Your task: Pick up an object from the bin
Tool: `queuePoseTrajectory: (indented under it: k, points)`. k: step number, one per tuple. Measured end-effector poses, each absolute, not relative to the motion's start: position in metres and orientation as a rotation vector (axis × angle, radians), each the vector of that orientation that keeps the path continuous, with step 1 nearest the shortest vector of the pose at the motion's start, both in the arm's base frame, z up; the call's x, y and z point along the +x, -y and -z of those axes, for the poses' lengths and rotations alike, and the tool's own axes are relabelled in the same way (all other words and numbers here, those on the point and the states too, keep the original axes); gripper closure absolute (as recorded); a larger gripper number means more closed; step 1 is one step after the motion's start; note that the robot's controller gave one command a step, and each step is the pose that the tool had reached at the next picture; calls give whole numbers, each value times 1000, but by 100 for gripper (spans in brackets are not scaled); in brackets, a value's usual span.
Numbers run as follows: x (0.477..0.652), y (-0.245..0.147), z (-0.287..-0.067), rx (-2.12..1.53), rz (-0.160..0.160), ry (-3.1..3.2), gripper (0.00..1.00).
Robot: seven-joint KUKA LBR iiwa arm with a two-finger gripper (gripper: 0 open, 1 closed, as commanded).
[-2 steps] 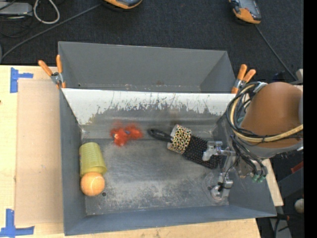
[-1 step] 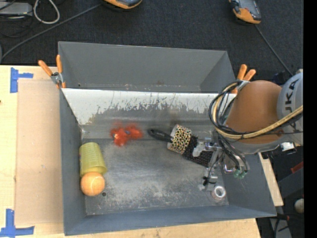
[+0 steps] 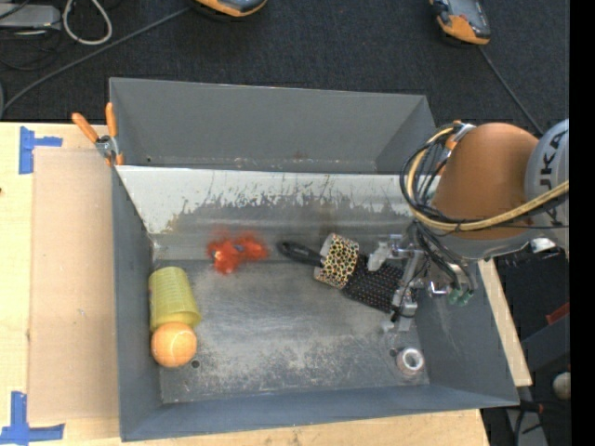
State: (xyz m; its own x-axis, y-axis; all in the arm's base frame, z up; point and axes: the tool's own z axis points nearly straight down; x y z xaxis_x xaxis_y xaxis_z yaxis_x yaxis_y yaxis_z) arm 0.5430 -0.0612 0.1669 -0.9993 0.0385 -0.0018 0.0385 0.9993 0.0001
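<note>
The gripper [image 3: 403, 297] hangs low at the right side of the bin [image 3: 279, 384], touching or just beside the black, spotted brush-like thing [image 3: 358, 279]. I cannot tell if it is open or closed. It might push the thing away and grab nothing.

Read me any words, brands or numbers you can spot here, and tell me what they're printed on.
"KA": large dark letters on the robot arm's pale casing, beside its orange cover; the letters before them are hidden.
Nothing readable on the grey metal bin or the things in it: yellow ribbed cylinder, leopard-spotted brush, small red object.
</note>
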Motion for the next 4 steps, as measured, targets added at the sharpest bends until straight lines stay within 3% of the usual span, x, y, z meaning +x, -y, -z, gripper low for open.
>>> queuePoseTrajectory:
  k: [1, 2, 3, 4]
  points:
    - [572, 58, -142, 97, -5, -3142, 0]
    - [587, 50, -90, 258, -2, -3132, 0]
    - [585, 56, -76, 428, -11, -3086, 100]
    - [585, 56, -76, 427, -10, -3086, 100]
